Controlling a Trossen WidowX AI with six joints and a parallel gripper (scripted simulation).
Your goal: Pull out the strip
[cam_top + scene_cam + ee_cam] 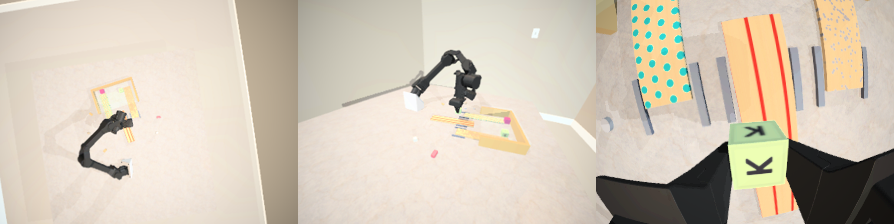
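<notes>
Gripping the K cube squarely between its fingertips, the gripper should now lift straight up, away from the red-striped strip (its long axis runs forward between the fingers, not across them).

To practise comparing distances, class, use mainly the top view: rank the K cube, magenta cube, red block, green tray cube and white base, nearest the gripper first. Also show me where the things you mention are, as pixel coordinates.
1. K cube (460, 111) (758, 165): in the gripper (124, 115) (458, 111) (754, 145).
2. Green tray cube (121, 90) (504, 133): above it in the picture.
3. Magenta cube (102, 91) (507, 120), upper left, and red block (158, 116) (434, 153), right: too close to call.
4. White base (130, 169) (413, 101): below.
</notes>
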